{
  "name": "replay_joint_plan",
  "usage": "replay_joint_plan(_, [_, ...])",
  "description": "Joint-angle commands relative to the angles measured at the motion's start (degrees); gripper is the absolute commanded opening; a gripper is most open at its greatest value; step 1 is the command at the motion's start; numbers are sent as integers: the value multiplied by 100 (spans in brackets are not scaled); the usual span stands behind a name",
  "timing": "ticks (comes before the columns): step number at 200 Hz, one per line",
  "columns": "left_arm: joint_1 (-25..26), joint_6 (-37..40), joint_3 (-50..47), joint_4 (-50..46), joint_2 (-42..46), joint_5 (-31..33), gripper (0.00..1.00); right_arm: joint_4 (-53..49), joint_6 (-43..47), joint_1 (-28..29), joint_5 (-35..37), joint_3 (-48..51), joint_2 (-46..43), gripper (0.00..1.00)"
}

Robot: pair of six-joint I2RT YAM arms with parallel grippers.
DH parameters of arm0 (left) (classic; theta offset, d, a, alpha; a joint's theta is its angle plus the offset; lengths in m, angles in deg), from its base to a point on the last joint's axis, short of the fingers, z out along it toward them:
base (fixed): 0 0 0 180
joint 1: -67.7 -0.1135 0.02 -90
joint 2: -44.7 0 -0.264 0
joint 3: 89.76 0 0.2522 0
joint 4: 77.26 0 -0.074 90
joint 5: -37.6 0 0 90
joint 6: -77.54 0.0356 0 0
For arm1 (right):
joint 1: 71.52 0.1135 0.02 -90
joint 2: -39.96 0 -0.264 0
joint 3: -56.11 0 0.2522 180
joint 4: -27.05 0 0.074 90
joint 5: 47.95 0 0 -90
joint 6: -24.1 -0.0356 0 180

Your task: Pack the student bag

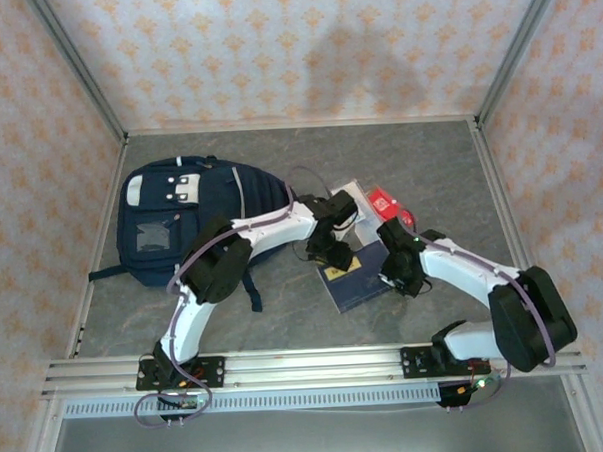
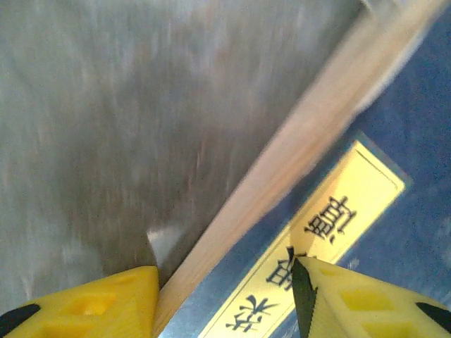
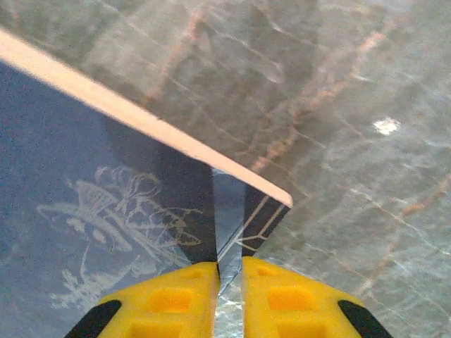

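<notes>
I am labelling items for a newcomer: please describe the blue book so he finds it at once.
On the grey table, look right of the big navy student bag. There is a dark blue book; unlike the red item behind it, it carries a yellow title strip.

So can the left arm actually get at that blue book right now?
Probably yes. The left gripper is right at the blue book, its open fingers straddling the page edge with nothing between. The right gripper pinches another corner, apart from it.
</notes>
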Motion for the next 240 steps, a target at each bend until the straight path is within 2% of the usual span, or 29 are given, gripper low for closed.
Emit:
replay_joint_plan(1, [254, 5, -586, -1, 528, -196, 52, 1046, 171, -5, -294, -127, 636, 16])
replay_joint_plan(36, [449, -241, -1207, 278, 1049, -289, 52, 1189, 567, 15, -834, -925, 1392, 18])
replay_joint_plan(57, [479, -327, -1339, 265, 1359, -197, 52, 721, 775, 13, -509, -1173, 1295, 18])
replay_joint_plan(76, [474, -301, -1441, 192, 1604, 28, 53, 403, 895, 6, -164, -1079, 845, 18])
replay_joint_plan(90, [406, -298, -1519, 133, 1703, 122, 54, 424, 971, -46, -197, -822, 457, 24])
replay_joint_plan(107, [264, -339, -1669, 215, 1828, 88, 54, 633, 1049, -134, -622, -476, 111, 30])
replay_joint_plan(124, [59, -413, -1787, 343, 1931, -4, 54, 862, 1171, -155, -1039, -257, -61, 41])
replay_joint_plan(140, [-128, -476, -1847, 519, 1954, -122, 53, 1175, 1205, -163, -1307, -81, -89, 46])
replay_joint_plan(167, [-251, -496, -1677, 660, 1704, -330, 52, 1527, 1314, -172, -1667, -6, 244, 45])
replay_joint_plan(202, [-260, -547, -1424, 758, 1281, -505, 50, 1552, 1476, -168, -1720, -67, 653, 41])
replay_joint_plan(240, [-269, -647, -1357, 871, 893, -688, 49, 1546, 1574, -172, -1828, -25, 710, 40])
